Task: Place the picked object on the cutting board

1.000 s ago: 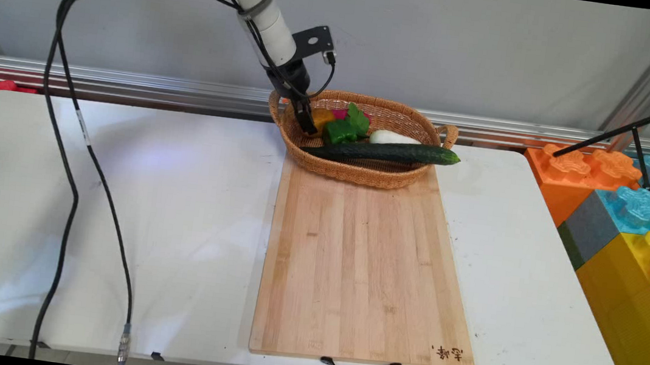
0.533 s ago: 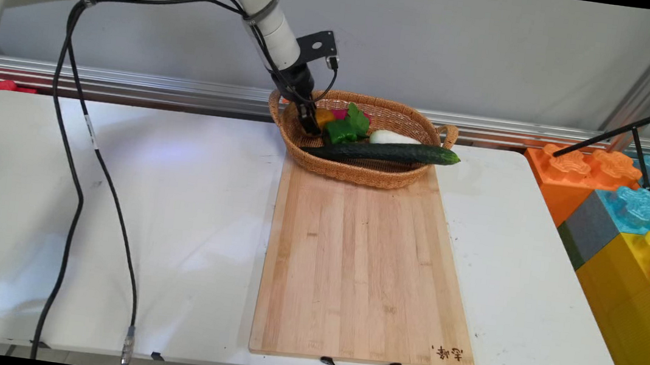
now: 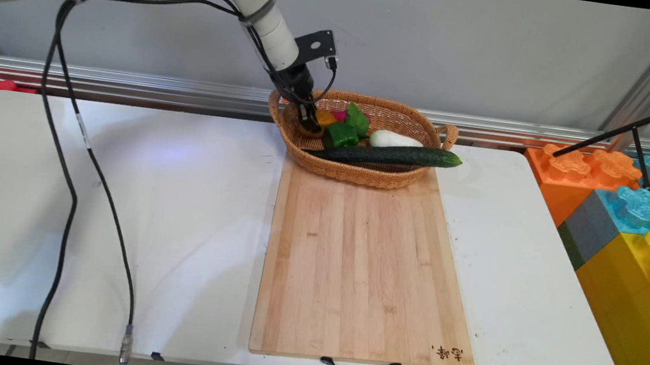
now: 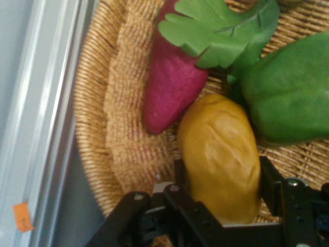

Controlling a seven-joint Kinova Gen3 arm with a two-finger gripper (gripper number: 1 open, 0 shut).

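White table (image 3: 176, 202) bearing a bamboo cutting board (image 3: 364, 266); on the board's far end, a wicker basket (image 3: 362, 174) holding a cucumber (image 3: 389, 154), white vegetable (image 3: 394, 139), green pepper (image 4: 293, 92), leafy green (image 4: 216, 28) and magenta root (image 4: 172, 82). Gripper (image 4: 223, 188) inside the basket's left end, fingers clamped on either side of a yellow-orange potato (image 4: 221, 154) lying beside the magenta root and pepper.
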